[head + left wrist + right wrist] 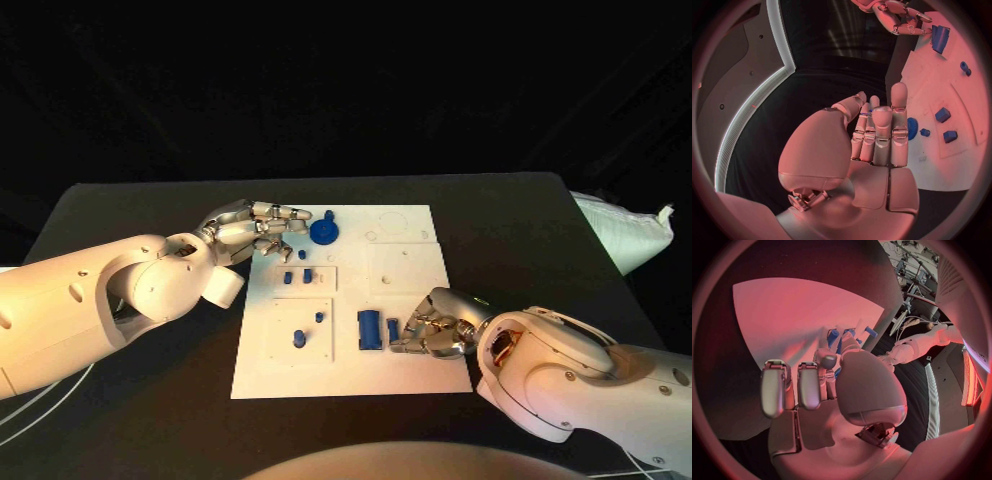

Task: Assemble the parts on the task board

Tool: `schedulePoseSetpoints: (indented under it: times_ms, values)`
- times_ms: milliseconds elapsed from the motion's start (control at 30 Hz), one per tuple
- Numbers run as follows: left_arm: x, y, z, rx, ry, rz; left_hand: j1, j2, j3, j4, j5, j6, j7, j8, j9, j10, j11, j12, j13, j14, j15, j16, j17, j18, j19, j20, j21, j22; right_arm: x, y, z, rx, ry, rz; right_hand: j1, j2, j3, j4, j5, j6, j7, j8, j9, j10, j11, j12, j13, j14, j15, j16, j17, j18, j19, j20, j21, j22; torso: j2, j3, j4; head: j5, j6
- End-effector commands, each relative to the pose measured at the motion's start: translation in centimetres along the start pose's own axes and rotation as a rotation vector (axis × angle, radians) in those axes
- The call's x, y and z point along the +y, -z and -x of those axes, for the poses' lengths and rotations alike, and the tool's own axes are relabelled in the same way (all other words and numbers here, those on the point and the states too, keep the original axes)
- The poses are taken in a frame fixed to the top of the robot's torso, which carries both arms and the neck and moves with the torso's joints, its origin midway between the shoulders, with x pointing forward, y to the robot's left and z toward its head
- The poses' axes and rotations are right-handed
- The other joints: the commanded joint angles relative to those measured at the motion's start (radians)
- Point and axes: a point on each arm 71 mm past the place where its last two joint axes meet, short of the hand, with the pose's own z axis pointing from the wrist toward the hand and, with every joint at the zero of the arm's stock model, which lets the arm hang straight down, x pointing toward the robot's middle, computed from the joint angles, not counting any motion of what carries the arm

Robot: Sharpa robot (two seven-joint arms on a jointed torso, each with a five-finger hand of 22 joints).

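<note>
The white task board (408, 268) lies mid-table. A blue gear (326, 232) stands at its far left corner, and my left hand (261, 229) sits just beside it, fingers straight and together, holding nothing; in the left wrist view the gear (912, 129) peeks out behind the fingers (881, 134). My right hand (434, 325) is curled at the board's near edge. It hovers shut and empty beside a small blue part (392, 330) next to a flat blue block (371, 328). In the right wrist view a bit of blue (837, 373) shows beyond thumb and finger.
Two small blue blocks (297, 276) stand in a recess nearer to me than the gear, and two blue pegs (299, 338) sit in the near left panel. A white bag (623, 232) lies off the table's right edge. Bare black table (144, 215) surrounds the board.
</note>
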Motion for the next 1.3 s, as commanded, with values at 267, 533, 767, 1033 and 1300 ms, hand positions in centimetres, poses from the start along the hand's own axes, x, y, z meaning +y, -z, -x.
schedulePoseSetpoints:
  times_ms: [267,533,767,1033,1300]
  values:
    - [0.0,0.0,-0.2,0.023,-0.002,-0.003,0.004,0.002,-0.002,-0.004,0.003,-0.004,0.0,0.002,-0.001,-0.005,0.002,0.003,0.001,-0.005,0.0,-0.005,-0.001,0.013,-0.007,0.003,-0.005,-0.001,-0.4,-0.3,-0.1,0.015,0.027,-0.009,0.014,0.036,-0.014,0.014,-0.002,0.003,0.003,-0.002,0.004,-0.001,0.003,0.008,0.008,0.065,0.0,-0.002,0.027,-0.006,0.001,0.006,-0.002,0.049,0.001,-0.0016,0.0015,0.001,-0.001]
    - [0.0,0.0,-0.2,0.022,-0.006,-0.003,0.003,0.002,-0.002,-0.003,0.003,-0.004,0.001,0.002,-0.001,-0.006,0.002,0.004,0.001,-0.004,0.0,-0.004,0.0,0.013,-0.006,0.003,-0.004,-0.001,-0.5,-0.7,-0.3,0.026,0.043,-0.017,0.011,0.051,-0.022,0.025,0.0,0.004,0.002,-0.001,0.005,0.002,0.002,0.014,0.012,0.066,-0.001,0.001,0.03,-0.006,0.002,0.006,-0.001,0.052,-0.001,-0.0005,0.0013,0.003,-0.003]
    - [0.0,-0.1,-0.3,0.024,-0.013,-0.003,0.003,0.002,-0.002,-0.003,0.003,-0.004,0.001,0.002,-0.001,-0.006,0.002,0.004,0.001,-0.004,0.0,-0.004,0.0,0.013,-0.006,0.003,-0.004,-0.001,-0.2,-1.4,-0.7,0.025,0.072,-0.007,0.037,0.064,-0.023,0.017,0.001,0.005,0.0,-0.001,0.007,0.004,0.0,0.017,0.015,0.066,-0.002,0.002,0.031,-0.006,0.003,0.005,-0.001,0.052,-0.001,-0.0009,0.0006,0.003,-0.002]
    - [0.0,-0.1,-0.3,0.023,-0.014,-0.005,0.003,0.002,-0.003,-0.003,0.003,-0.004,0.001,0.002,-0.001,-0.006,0.002,0.004,0.002,-0.005,0.0,-0.005,-0.003,0.014,-0.008,0.003,-0.008,-0.003,0.1,-1.3,-0.6,-0.004,0.057,0.004,0.046,0.061,-0.031,0.013,0.007,0.005,0.001,-0.001,0.008,0.003,0.0,0.017,0.016,0.066,-0.002,0.001,0.031,-0.006,0.003,0.004,-0.001,0.052,-0.002,-0.0007,0.0005,0.001,0.005]
    - [0.1,-0.2,0.1,0.012,-0.015,-0.005,0.003,0.002,-0.003,-0.002,0.003,-0.005,0.001,0.002,-0.001,-0.006,0.002,0.004,0.002,-0.006,0.0,-0.006,-0.005,0.014,-0.009,0.003,-0.011,-0.004,-0.2,-1.4,-0.2,-0.001,-0.088,0.059,0.016,0.042,-0.08,0.035,0.016,-0.01,0.007,-0.008,0.007,-0.014,0.006,-0.024,-0.009,0.061,0.002,-0.016,0.012,-0.002,-0.01,0.007,-0.014,0.035,-0.006,-0.0026,0.0004,-0.004,0.021]
